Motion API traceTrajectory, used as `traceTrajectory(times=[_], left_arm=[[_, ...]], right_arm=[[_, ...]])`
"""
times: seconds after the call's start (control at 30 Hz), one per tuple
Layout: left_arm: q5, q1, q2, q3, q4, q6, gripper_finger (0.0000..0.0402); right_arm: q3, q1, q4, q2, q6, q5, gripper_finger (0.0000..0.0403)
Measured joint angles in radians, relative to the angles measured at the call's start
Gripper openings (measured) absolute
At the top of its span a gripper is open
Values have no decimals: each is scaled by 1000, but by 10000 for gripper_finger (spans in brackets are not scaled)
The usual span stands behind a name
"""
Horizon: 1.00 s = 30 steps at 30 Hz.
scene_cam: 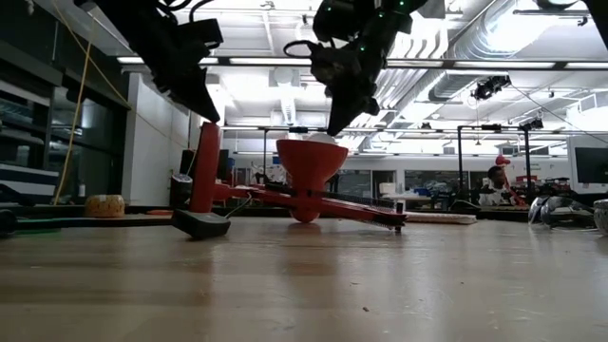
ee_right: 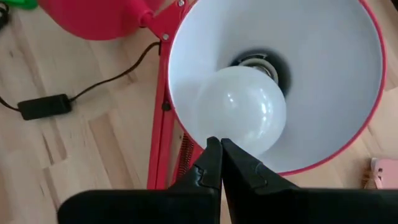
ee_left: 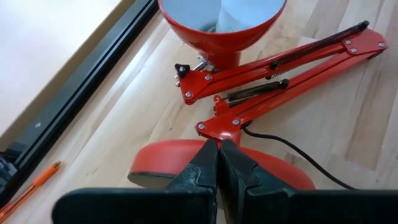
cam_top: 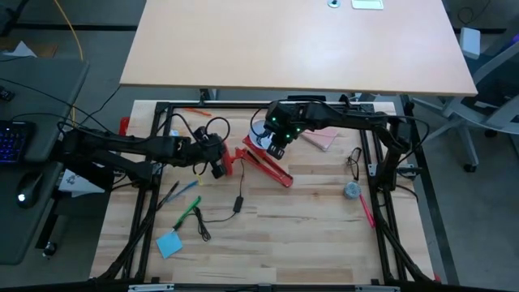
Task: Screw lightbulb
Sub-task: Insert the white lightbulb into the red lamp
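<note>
A red desk lamp (cam_top: pixel 263 166) lies on the wooden table, its round base (scene_cam: pixel 204 166) standing on edge and its shade (scene_cam: pixel 312 161) opening upward. The white lightbulb (ee_right: pixel 242 109) sits in the socket inside the shade's white interior (ee_right: pixel 336 81). My right gripper (ee_right: pixel 217 144) is shut and points steeply down into the shade from above, its tips at the bulb's rounded side. My left gripper (ee_left: pixel 217 146) is shut and slants down onto the top of the lamp's base (ee_left: pixel 168 165), beside the arm's lower hinge (ee_left: pixel 214 127). My left gripper rests its shut fingertips (scene_cam: pixel 209 116) on the upper rim of the lamp's base (ee_left: pixel 186 152), next to the arm's hinge, coming from above and from the table's left. The base stands on edge on the table under them. My right gripper has its shut tips against the picture of the bulb's glass (ee_right: pixel 217 134); whether they touch it I cannot tell.
The lamp's black cord with its switch (cam_top: pixel 239 203) trails toward the near edge. Pens (cam_top: pixel 185 212), a blue note (cam_top: pixel 169 243), a small grey round object (cam_top: pixel 351 191), spectacles (cam_top: pixel 355 162) and a pink item (cam_top: pixel 324 139) lie around. A black frame (cam_top: pixel 154 195) borders the table.
</note>
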<state>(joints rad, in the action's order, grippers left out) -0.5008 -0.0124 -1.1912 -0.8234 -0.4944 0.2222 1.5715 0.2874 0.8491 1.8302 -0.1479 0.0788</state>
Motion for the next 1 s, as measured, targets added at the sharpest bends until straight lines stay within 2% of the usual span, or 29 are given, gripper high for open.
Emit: traceTrajectory(times=[0.2, 0.37, 0.53, 0.8, 0.9, 1.0], left_arm=[[1, 0, -1, 0, 4, -8, 0], [4, 0, -22, 0, 25, -36, 0], [26, 1, -69, -3, 46, -52, 0], [65, 38, -122, 2, 164, -93, 0], [50, 42, -91, 1, 198, -98, 0], [-9, 27, -35, -26, 202, -117, 0]], right_arm=[[3, -1, -18, 17, 9, -5, 0], [4, 0, -67, 21, -5, -92, 0], [10, 3, -137, 22, -30, -101, 0], [10, 5, -242, 22, -65, -132, 0], [10, 19, -224, -6, -77, -128, 0], [12, 40, -131, -53, -65, -102, 0]])
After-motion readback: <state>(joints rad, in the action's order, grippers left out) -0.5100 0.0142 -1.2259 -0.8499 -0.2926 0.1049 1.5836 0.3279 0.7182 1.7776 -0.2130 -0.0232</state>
